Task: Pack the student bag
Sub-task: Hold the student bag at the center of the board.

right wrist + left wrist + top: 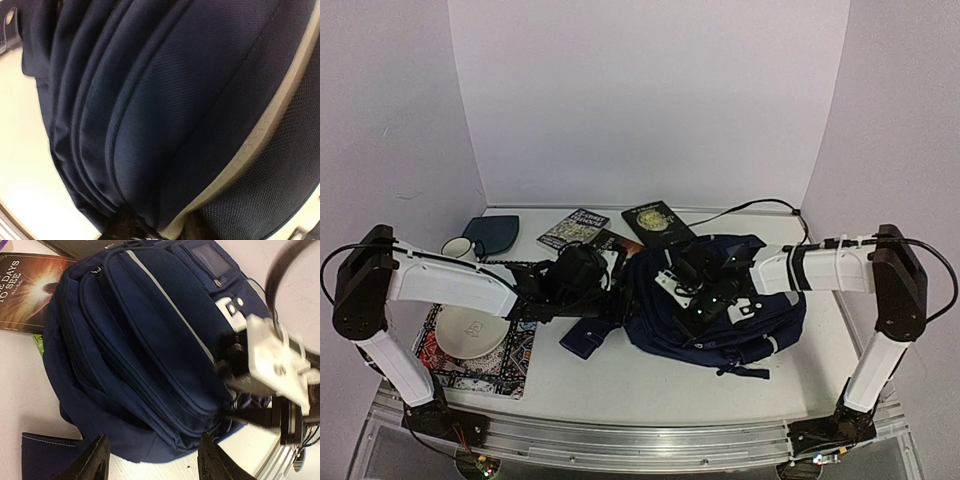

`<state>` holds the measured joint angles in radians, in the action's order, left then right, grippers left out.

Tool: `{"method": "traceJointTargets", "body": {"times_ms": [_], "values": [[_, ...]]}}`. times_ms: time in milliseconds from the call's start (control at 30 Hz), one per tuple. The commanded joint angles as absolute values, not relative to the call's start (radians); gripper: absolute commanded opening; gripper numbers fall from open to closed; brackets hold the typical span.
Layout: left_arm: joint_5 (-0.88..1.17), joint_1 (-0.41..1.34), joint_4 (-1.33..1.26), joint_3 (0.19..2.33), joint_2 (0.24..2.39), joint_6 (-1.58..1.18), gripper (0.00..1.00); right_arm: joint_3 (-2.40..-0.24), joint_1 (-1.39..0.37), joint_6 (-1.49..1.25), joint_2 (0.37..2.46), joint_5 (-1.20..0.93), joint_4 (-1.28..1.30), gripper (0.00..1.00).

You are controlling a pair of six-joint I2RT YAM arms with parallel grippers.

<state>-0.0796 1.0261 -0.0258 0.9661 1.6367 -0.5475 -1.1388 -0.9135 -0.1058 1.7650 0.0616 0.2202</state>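
left end effector [152,452] hangs released by navy, white-striped student bag [150,340] (right end effector [156,227]: cannot tell).

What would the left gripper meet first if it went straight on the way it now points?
The left gripper would most likely meet the student bag first: the bag's rounded edge lies straight ahead of its open jaws, though how far off is hard to judge.

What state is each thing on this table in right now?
Large navy-blue fabric backpack: lying flat, no pocket visibly open.
Left gripper: open, empty.
Right gripper: pressed into the backpack, grip unclear.
Black book with gold emblem: closed, lying flat.
Round white plate: empty.
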Motion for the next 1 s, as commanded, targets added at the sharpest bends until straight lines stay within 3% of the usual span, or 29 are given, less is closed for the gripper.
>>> {"method": "traceJointTargets", "body": {"times_ms": [0, 67, 467, 733, 967], "values": [[-0.112, 1.071, -0.065, 0.982, 1.606, -0.491, 0.61, -1.22, -0.864, -0.179, 1.765, 0.108, 0.218, 0.07], [-0.13, 1.09, -0.084, 0.977, 1.601, -0.474, 0.61, -1.235, -0.861, -0.206, 1.756, 0.094, 0.212, 0.0], [-0.26, 1.247, -0.154, 1.075, 1.719, -0.327, 0.6, -1.359, -0.839, -0.365, 1.745, 0.008, 0.197, 0.0], [-0.282, 1.248, -0.154, 1.085, 1.77, -0.399, 0.58, -1.348, -0.821, -0.416, 1.793, 0.008, 0.195, 0.0], [-0.34, 1.249, -0.158, 1.12, 1.822, -0.644, 0.58, -1.382, -0.821, -0.527, 1.79, -0.016, 0.165, 0.0]]}}
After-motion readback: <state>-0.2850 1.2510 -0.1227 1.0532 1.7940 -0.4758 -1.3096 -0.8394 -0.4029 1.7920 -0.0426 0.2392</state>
